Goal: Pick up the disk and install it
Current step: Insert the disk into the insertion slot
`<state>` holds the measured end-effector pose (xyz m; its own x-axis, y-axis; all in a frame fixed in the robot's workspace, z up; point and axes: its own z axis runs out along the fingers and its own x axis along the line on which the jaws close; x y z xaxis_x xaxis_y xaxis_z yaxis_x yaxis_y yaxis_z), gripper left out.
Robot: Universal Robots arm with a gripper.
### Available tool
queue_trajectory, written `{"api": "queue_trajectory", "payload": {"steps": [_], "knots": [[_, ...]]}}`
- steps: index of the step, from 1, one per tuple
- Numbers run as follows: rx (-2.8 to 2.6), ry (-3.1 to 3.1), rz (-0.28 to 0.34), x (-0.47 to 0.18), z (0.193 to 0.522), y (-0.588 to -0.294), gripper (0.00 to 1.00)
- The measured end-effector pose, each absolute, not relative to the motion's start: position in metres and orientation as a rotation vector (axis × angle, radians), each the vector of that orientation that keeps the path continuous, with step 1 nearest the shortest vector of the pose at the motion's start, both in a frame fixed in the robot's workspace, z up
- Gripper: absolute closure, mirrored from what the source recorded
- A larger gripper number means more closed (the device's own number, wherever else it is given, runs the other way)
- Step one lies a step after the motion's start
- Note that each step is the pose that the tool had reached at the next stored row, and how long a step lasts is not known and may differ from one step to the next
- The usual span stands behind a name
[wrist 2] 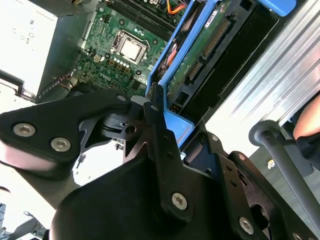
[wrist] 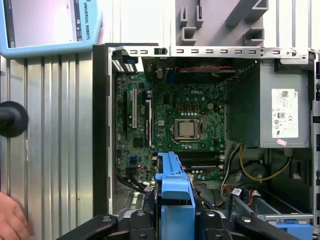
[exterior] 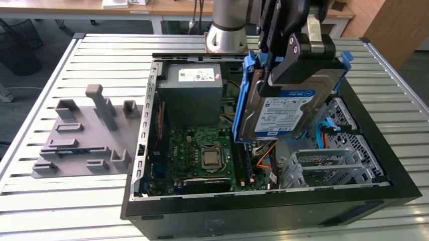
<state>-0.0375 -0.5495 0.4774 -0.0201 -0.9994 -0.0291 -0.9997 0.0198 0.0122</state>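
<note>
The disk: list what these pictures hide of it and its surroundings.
- Exterior view: the gripper covers the disk's upper part; the disk hides the case interior behind it.
- First wrist view: the picture's edge cuts off the disk; its label is unseen.
- Second wrist view: the gripper covers the disk's near end.

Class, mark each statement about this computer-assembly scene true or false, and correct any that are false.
1. The gripper is clamped on the disk. True.
2. The disk lies flat on the floor of the computer case. False: it is held in the air, steeply tilted, above the open case.
3. The grey power supply sits inside the case. True.
4. The grey fixture plate lies inside the case. False: it lies on the slatted table, outside the case on the exterior view's left.
</note>
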Motion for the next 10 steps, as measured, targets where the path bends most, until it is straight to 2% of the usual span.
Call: {"api": "queue_trajectory", "payload": {"steps": [10], "knots": [[-2.19, 2.234, 0.046, -0.0375, 0.4774, -0.5476, 0.64]]}}
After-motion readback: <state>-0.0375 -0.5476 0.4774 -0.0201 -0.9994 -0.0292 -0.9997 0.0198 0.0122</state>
